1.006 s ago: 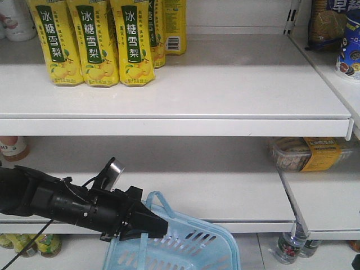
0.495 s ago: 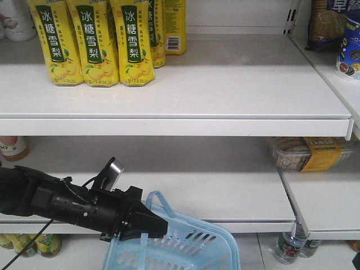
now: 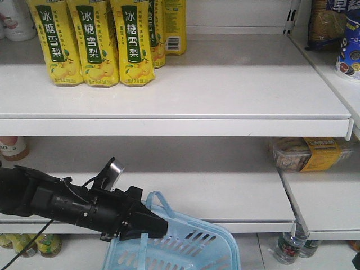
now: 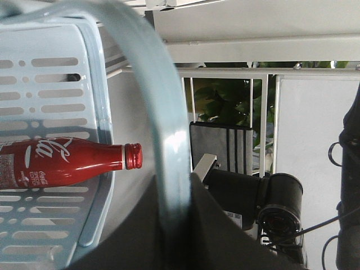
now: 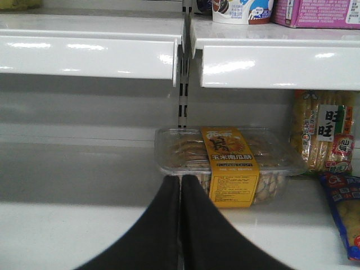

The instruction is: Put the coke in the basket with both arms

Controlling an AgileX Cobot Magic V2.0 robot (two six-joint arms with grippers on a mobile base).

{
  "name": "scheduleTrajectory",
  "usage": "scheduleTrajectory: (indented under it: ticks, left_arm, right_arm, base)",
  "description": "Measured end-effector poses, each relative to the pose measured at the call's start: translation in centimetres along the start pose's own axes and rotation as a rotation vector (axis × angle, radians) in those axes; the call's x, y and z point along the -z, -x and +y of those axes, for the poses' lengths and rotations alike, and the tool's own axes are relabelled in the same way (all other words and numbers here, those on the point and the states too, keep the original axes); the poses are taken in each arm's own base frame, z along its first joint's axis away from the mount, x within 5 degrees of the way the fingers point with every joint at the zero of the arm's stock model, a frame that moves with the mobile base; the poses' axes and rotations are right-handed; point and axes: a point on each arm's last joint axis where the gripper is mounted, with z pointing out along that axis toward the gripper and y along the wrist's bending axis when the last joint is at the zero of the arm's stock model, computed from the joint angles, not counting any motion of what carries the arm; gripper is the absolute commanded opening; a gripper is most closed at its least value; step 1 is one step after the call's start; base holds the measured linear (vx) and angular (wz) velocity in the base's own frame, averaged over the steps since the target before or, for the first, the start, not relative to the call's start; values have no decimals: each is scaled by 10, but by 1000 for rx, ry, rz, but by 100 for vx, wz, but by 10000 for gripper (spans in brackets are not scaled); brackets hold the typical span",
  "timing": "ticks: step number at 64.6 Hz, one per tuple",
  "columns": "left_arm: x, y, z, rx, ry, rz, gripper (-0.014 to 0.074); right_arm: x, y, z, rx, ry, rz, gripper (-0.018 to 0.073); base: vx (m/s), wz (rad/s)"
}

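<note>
The coke (image 4: 62, 164), a slim red bottle with white script, lies on its side inside the light blue basket (image 4: 50, 84), cap pointing toward the rim. My left gripper (image 4: 177, 183) is shut on the basket's loop handle (image 4: 163, 112), which runs up between the two black fingers. In the front view the left arm reaches in from the lower left, and the left gripper (image 3: 156, 226) holds the tilted basket (image 3: 191, 247) by its handle below the lower shelf; the coke is hidden there. My right gripper (image 5: 180, 180) is shut with nothing in it, facing a shelf.
Yellow pear-drink bottles (image 3: 90, 42) stand at the upper shelf's back left. A clear snack box with a yellow label (image 5: 230, 163) lies on the lower shelf just beyond the right gripper, with packaged snacks (image 5: 326, 135) to its right. Small bottles (image 3: 289, 247) stand near the floor.
</note>
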Motion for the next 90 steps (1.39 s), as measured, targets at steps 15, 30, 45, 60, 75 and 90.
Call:
scheduleTrajectory:
  ticks: [15,30,45,60,75,90]
  left_arm:
    - [0,0,0,0,0,0,-6]
    - [1,-1,-2,-5,-2,-3,-6]
    - [12,-23,-36,-95,-25,-29,-6]
    - [28,-65,-72,-246,-71,-81,-6]
    - [54,-98,-85,-383,4,-239,-6]
    - [87,-129,-110,-617,63,-441,-6]
  right_arm:
    - [0,0,0,0,0,0,-10]
    - [0,0,0,0,0,0,-10]
    - [0,0,0,0,0,0,-10]
    - [0,0,0,0,0,0,-10]
    - [0,0,0,0,0,0,-10]
    - [0,0,0,0,0,0,-10]
  base:
    - [0,0]
    - [0,0]
    - [0,0]
    - [0,0]
    - [0,0]
    - [0,0]
